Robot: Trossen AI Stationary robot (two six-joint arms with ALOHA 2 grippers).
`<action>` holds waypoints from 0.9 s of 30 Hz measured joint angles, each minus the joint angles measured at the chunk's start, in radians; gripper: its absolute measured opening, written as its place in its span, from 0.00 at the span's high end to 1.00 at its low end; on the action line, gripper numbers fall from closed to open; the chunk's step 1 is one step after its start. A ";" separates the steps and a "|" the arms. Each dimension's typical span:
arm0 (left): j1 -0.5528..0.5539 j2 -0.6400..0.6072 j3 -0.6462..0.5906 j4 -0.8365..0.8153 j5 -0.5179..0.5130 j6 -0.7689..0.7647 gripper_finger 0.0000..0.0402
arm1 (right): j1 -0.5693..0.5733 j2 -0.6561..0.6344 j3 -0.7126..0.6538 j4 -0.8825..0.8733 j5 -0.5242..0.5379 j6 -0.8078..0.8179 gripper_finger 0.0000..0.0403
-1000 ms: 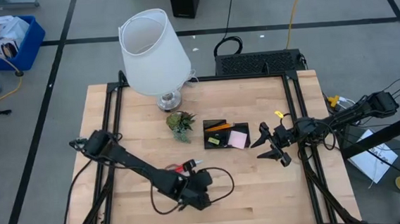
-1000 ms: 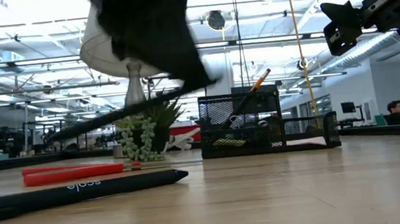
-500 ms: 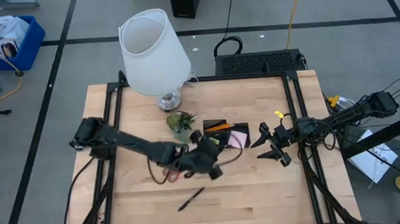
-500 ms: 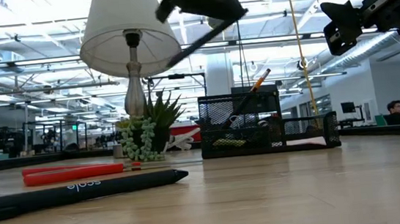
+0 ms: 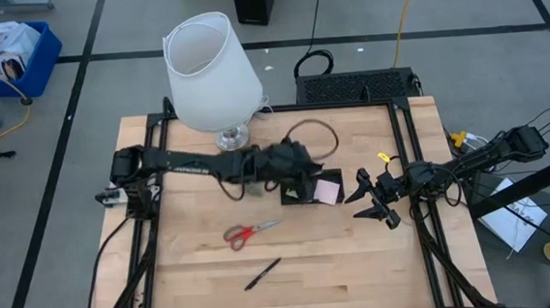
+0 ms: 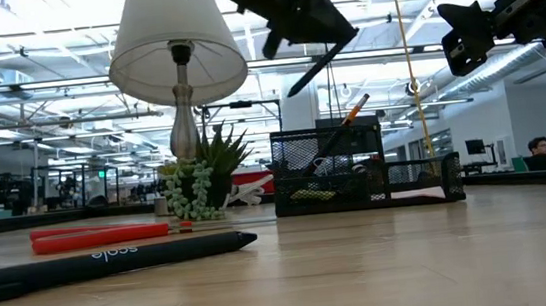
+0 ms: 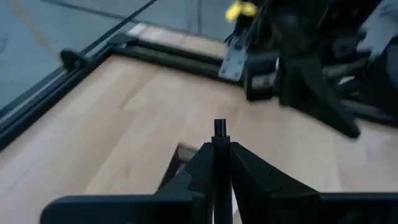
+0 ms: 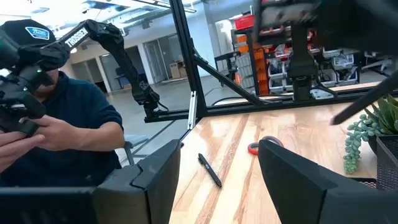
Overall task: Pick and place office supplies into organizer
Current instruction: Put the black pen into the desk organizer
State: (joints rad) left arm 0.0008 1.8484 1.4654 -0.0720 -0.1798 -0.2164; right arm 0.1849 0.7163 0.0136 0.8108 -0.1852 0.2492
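The left gripper (image 5: 290, 163) hangs above the organizer (image 5: 310, 185), fingers clamped on 1 black pen (image 7: 219, 163) that the low view shows angled down toward the tray. On the table (image 5: 360, 264), 1 pair of scissors (image 5: 251, 232) and 1 more black pen (image 5: 262, 272) lie apart, in front of the tray. The organizer already holds 1 orange pencil (image 5: 302, 174), 1 pink sticky pad (image 5: 328, 190) and 1 yellow-green piece (image 5: 290, 193). Judged from this, roughly half is done: 1 pen awaits release, 2 items remain. The right gripper (image 5: 373, 198) waits beside the tray, fingers spread apart.
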 joint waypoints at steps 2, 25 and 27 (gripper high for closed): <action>0.036 0.000 0.000 0.036 0.070 0.024 0.88 | 0.000 0.000 0.000 0.000 0.000 0.000 0.48; 0.194 -0.167 -0.555 0.860 0.364 0.066 0.90 | 0.000 0.000 0.000 0.000 0.000 0.000 0.47; 0.194 -0.167 -0.566 0.874 0.365 0.076 0.91 | 0.000 0.000 0.000 0.000 0.000 0.000 0.47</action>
State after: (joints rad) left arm 0.1951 1.6816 0.8995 0.8020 0.1848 -0.1406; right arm 0.1851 0.7166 0.0136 0.8108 -0.1848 0.2489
